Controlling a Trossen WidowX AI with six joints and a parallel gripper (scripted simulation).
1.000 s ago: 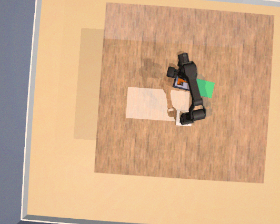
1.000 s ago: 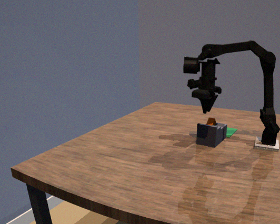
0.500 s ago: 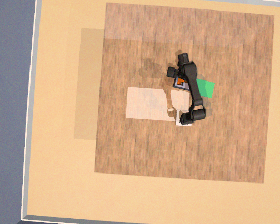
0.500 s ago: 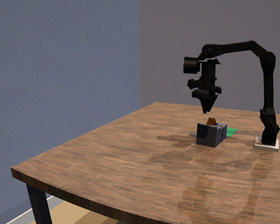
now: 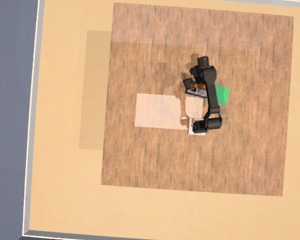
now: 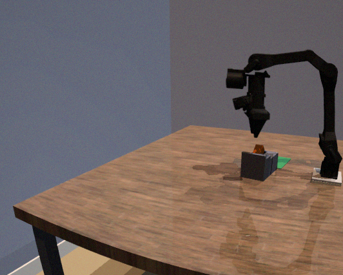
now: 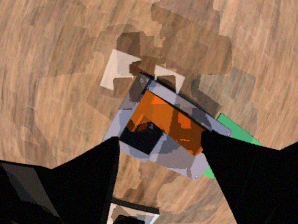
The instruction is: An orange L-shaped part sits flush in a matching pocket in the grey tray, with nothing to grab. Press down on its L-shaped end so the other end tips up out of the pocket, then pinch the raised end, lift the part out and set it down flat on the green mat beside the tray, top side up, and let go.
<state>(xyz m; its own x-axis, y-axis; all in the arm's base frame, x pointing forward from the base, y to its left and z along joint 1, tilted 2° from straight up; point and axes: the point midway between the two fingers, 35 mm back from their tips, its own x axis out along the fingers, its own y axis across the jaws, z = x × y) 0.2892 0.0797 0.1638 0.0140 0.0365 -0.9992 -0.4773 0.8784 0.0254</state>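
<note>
The orange L-shaped part (image 5: 199,86) (image 6: 259,149) (image 7: 165,117) is tilted in the grey tray (image 6: 253,166) (image 7: 165,91). Its L-shaped end is low in the pocket, and its straight end, toward the green mat (image 5: 223,95) (image 6: 283,162) (image 7: 237,131), stands up above the tray's rim. A dark open part of the pocket shows beside the L-shaped end. My gripper (image 6: 256,136) (image 7: 161,140) is open and empty, a little above the part and not touching it. In the wrist view the right finger covers a corner by the straight end. In the top view the arm hides the fingertips.
The arm's white base plate (image 5: 197,132) (image 6: 325,177) stands on the wooden table (image 5: 159,158) (image 6: 149,193). The green mat lies close beside the tray, and the arm passes over part of it in the top view. The tray's walls stand up from the table.
</note>
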